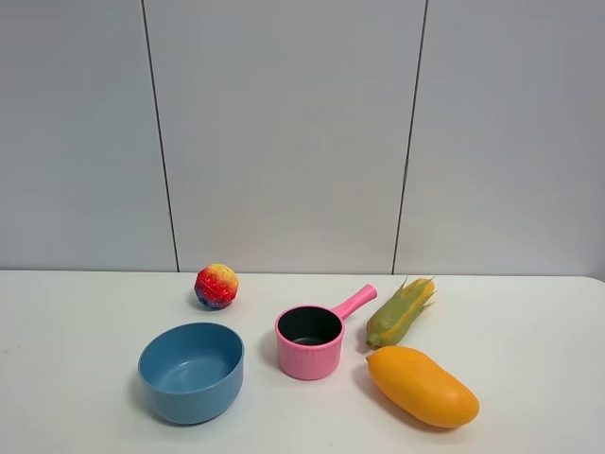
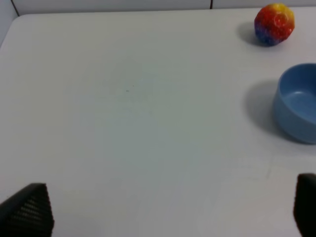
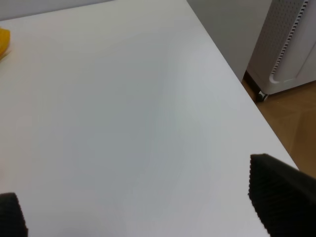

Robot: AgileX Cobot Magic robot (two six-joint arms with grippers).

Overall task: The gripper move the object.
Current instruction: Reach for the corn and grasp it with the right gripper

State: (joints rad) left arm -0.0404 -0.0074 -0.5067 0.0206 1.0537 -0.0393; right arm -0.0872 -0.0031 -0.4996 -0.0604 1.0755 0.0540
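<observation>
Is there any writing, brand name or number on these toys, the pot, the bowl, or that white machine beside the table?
No text can be read in any view.
Toy corn cob, mango, ball: no label or print shows.
Pink pot and blue bowl: plain on the sides that show.
White machine: only a perforated panel shows, no brand or number.
</observation>
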